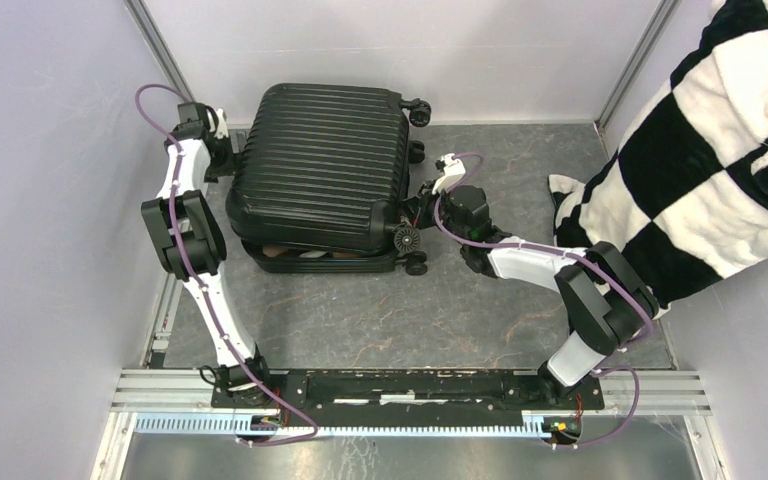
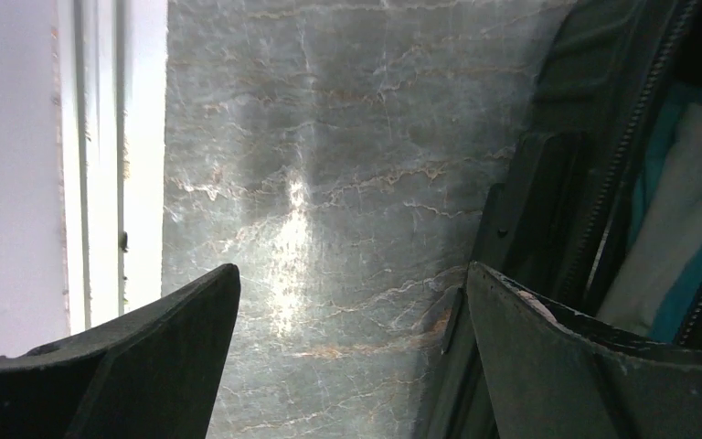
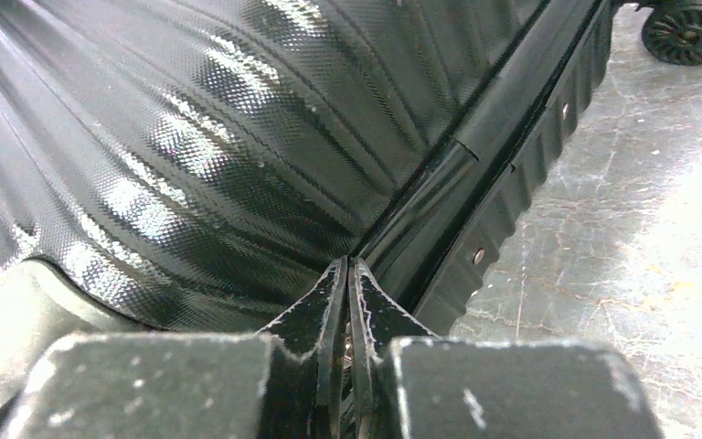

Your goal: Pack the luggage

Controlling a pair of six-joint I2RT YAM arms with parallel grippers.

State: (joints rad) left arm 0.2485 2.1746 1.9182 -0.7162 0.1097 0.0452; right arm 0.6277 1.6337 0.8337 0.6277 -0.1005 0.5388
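While lying at upper centre of the desk [image 1: 480, 310], the luggage [image 1: 320, 170] is resting with its ribbed black lid nearly down. White and teal fabric [image 2: 686, 201] is showing through the gap, along with something tan; the other contents are too dark to make out. The left gripper [image 2: 352, 274] is hanging wide open just beside the shell, and the right gripper [image 3: 347, 274] is sitting pinched closed at the lid seam.

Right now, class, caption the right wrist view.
Closed right end effector pointing at the seam of the ribbed black luggage.

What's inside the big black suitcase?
The suitcase is almost shut. Through the gap at its edge, the left wrist view shows white cloth with teal cloth beside it. Something tan also shows through the front gap; the lid hides everything else inside.
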